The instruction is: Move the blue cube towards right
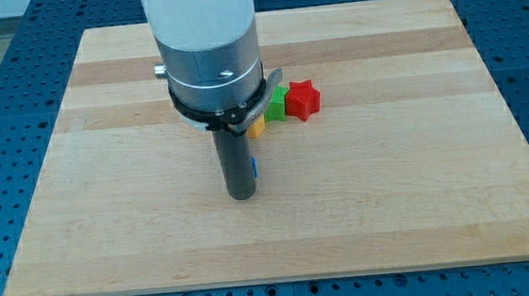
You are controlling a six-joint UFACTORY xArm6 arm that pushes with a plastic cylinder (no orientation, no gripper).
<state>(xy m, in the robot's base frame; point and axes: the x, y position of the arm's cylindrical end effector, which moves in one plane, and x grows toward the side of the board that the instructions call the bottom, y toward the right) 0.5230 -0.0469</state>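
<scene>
The blue cube [255, 169] shows only as a thin blue sliver at the right edge of my rod; the rest is hidden behind the rod. My tip [241, 196] rests on the board just left of and in front of the cube, touching or nearly touching it.
A red star-shaped block [303, 99] and a green block [278, 104] sit side by side above and to the right of my tip. A yellow-orange block [257, 127] peeks out under the arm's collar. The wooden board [419, 192] lies on a blue perforated table.
</scene>
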